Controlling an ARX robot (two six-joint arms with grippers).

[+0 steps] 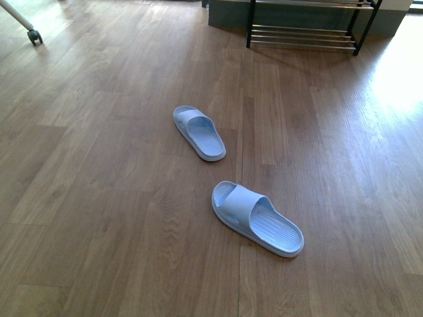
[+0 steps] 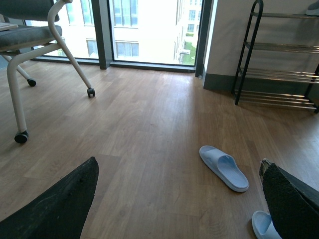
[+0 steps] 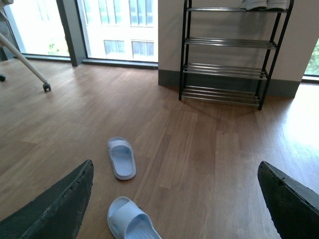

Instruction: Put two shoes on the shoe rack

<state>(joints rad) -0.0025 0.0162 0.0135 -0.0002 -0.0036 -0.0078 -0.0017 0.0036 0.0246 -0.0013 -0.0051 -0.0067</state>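
Front view: I see the near slide [image 1: 258, 219] and far slide [image 1: 199, 133] on the floor [image 1: 99, 198], well short of the shoe rack [image 1: 304, 33] at far right. Left wrist view: left gripper [image 2: 178, 164] spread, empty. Right wrist view: right gripper [image 3: 175, 167] likewise; top tier [image 3: 234, 9] possibly occupied. Pickup not begun; next, lower onto a slide.

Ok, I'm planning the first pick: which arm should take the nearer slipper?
Probably right: the nearer slipper lies right of centre in the front view, as does the shoe rack, and the right gripper is open.
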